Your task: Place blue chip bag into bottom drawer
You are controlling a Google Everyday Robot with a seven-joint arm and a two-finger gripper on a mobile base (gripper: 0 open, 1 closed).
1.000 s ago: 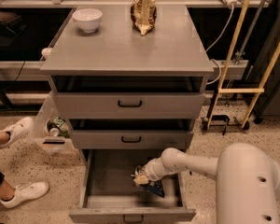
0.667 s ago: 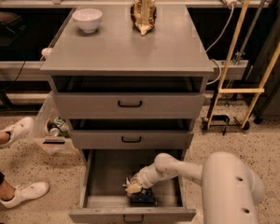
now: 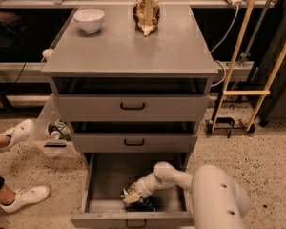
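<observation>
We see the grey bench (image 3: 128, 51) with its bottom drawer (image 3: 101, 175) pulled open. Our white arm (image 3: 174, 175) reaches down into that drawer. The blue chip bag (image 3: 145, 205) lies on the drawer floor near the front wall. The end effector (image 3: 131, 198) sits against it, and we cannot tell whether it grips the bag.
</observation>
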